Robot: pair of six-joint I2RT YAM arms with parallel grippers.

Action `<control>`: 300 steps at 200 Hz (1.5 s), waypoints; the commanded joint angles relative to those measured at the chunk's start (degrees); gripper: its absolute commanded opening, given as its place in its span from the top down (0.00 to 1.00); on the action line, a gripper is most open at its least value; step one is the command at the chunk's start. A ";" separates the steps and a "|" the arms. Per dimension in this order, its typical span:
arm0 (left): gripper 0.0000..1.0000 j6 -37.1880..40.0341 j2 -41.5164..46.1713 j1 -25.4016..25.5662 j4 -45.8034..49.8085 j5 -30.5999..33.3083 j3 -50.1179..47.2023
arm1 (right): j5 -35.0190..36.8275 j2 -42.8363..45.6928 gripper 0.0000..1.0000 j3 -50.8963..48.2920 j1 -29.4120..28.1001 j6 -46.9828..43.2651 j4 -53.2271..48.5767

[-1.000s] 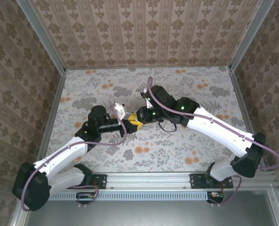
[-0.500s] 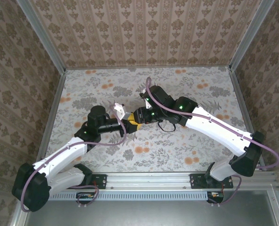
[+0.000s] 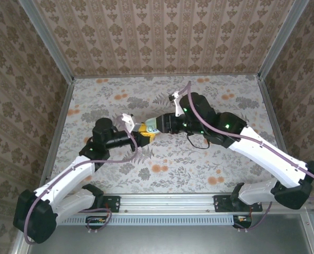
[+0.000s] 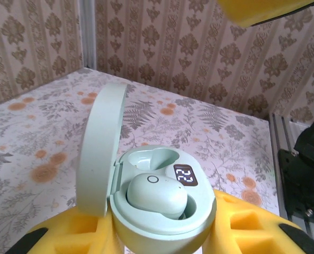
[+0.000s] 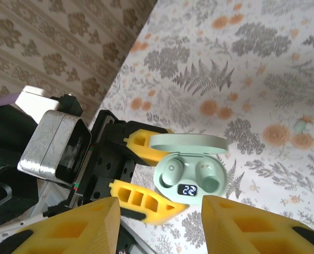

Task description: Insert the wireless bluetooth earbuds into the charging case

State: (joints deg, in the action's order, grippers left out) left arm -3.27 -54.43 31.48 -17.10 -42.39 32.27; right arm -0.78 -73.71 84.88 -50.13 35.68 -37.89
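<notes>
The mint-green charging case (image 4: 162,211) sits lid-open between the yellow fingers of my left gripper (image 4: 157,235), which is shut on it. One earbud (image 4: 157,194) lies seated in the near slot; the far slot (image 4: 152,157) is hollow, beside a lit "22" display. From the right wrist, the case (image 5: 191,172) shows the earbud (image 5: 172,172) in its left slot. My right gripper (image 5: 159,211) hovers above the case, open with nothing between its fingers. Overhead, the case (image 3: 150,127) hangs between left gripper (image 3: 143,132) and right gripper (image 3: 157,124). A small mint piece (image 5: 303,125), maybe an earbud, lies on the table.
The floral tabletop (image 3: 199,159) is fenced by patterned walls and an aluminium rail (image 3: 167,201) at the near edge. Both arms meet over the table's middle. A yellow fingertip (image 4: 262,10) of the right gripper hangs at the top of the left wrist view.
My right gripper has opened and drawn back up and to the right, away from the case. The left gripper, still holding the case, shifted slightly left and away.
</notes>
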 commanded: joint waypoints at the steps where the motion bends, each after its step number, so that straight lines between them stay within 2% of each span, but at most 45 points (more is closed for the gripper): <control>1: 0.81 -2.86 2.38 -2.07 -1.16 -2.08 -1.35 | 3.38 1.59 0.54 -1.93 1.08 -1.36 0.83; 63: 0.82 -6.06 6.71 -8.25 0.00 -3.16 -3.75 | 4.69 3.75 0.52 -6.47 3.96 -1.36 -0.89; 86: 0.82 -4.72 8.30 -8.90 5.32 -1.26 -3.54 | 1.79 2.90 0.51 -10.68 6.81 0.39 1.03; 118: 0.82 -4.29 12.00 -9.01 8.04 0.13 -4.86 | -1.75 -1.69 0.51 -15.01 9.55 2.20 3.85; 142: 0.82 -4.33 14.92 -9.05 10.52 2.23 -5.57 | -3.22 -9.05 0.51 -15.38 10.90 1.50 5.20; 163: 0.82 -3.97 16.39 -9.07 13.36 3.00 -5.29 | -3.36 -16.92 0.51 -12.82 11.65 0.04 5.52; 225: 0.82 -5.15 21.27 -9.16 17.45 5.02 -6.40 | -3.07 -38.86 0.52 3.06 11.64 -3.47 1.76; 300: 0.82 -7.23 23.03 -8.99 19.89 5.21 -6.12 | 3.58 -48.20 0.56 12.35 11.74 -6.71 -1.83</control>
State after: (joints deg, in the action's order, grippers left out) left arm -8.84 -32.16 22.76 2.02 -37.43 25.89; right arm -0.19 -118.65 93.45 -38.50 31.16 -36.62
